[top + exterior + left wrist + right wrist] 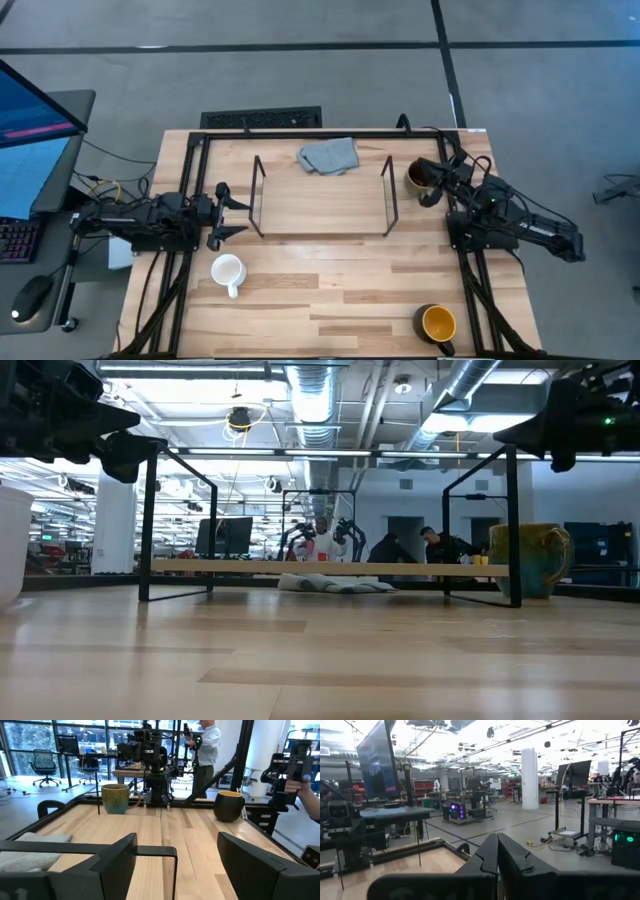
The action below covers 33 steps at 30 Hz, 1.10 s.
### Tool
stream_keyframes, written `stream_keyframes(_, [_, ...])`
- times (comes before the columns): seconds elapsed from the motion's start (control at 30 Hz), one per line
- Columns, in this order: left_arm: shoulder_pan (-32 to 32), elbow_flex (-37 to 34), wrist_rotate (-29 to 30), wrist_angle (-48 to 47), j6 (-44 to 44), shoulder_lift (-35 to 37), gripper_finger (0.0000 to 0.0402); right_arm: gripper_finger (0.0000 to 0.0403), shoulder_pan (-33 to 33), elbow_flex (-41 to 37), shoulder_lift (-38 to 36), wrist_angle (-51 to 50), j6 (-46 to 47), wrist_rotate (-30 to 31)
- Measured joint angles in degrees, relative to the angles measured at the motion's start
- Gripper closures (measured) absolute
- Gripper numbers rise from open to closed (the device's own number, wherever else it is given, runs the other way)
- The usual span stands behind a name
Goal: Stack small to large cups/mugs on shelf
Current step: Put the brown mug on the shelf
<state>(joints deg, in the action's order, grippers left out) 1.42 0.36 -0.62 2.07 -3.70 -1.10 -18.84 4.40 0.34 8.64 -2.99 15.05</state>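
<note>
Shelf (322,225) empty at table centre, wooden base bare between its two wire end frames. White mug (228,270) sits just off the shelf's front-left corner; dark brown mug (420,175) just outside the shelf's right end frame; yellow-lined mug (438,323) well away from the shelf, at the table's front-right edge. None stacked yet.

Left gripper (232,215) hangs just outside the shelf's left frame, fingers spread wide, holding nothing. Right gripper (437,188) hovers beside the brown mug, fingers pressed together, empty.

Risks, as I judge them: thin end frames flank both approaches, so a mug carried in low could clip the wire and tip. Yellow-lined mug near the table edge could be nudged off by a careless grasp.

Grey cloth (328,155) lies just behind the shelf, clear of the base. Person (204,750) stands beyond the table.
</note>
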Motion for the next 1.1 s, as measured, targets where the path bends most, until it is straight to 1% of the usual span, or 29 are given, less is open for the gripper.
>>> stream_keyframes(0.13, [0.0,0.0,0.0,0.0,0.4,0.0,0.0136,0.0374,0.8,0.0,0.0,0.0,2.7,-0.3])
stream_keyframes(0.23, [0.0,0.0,0.0,-0.1,1.6,0.0,0.0136,0.0374,1.7,0.1,0.0,-0.3,1.5,-3.1])
stream_keyframes(0.33, [0.1,0.0,1.0,0.2,2.2,0.0,0.0136,0.0374,3.0,2.3,0.1,-3.7,-0.5,-5.9])
stream_keyframes(0.43, [0.0,0.0,2.6,0.8,2.6,-0.1,0.0136,0.0374,4.2,6.4,1.7,-8.9,-0.6,-6.0])
stream_keyframes(0.5, [0.0,0.0,2.6,1.0,3.6,-0.1,0.0136,0.0374,4.8,10.0,3.7,-13.1,-1.7,-6.0])
stream_keyframes(0.63, [0.0,0.0,2.6,1.1,4.8,-0.1,0.0136,0.0374,5.6,17.7,9.8,-18.4,-4.5,-5.8])
stream_keyframes(0.7, [0.0,0.0,2.8,1.1,4.9,0.0,0.0136,0.0374,5.7,22.5,13.1,-21.7,-4.5,-4.3])
stream_keyframes(0.83, [0.0,0.0,2.9,1.1,5.0,0.0,0.0136,0.0374,5.6,33.2,20.4,-32.9,-0.6,0.2])
stream_keyframes(1.0, [0.0,0.0,2.9,1.1,5.0,0.0,0.0136,0.0374,5.6,45.5,29.8,-48.2,4.2,0.6])
stream_keyframes(1.1, [0.0,0.0,2.9,1.1,5.0,0.0,0.0136,0.0374,5.6,51.4,35.0,-55.5,4.5,0.7])
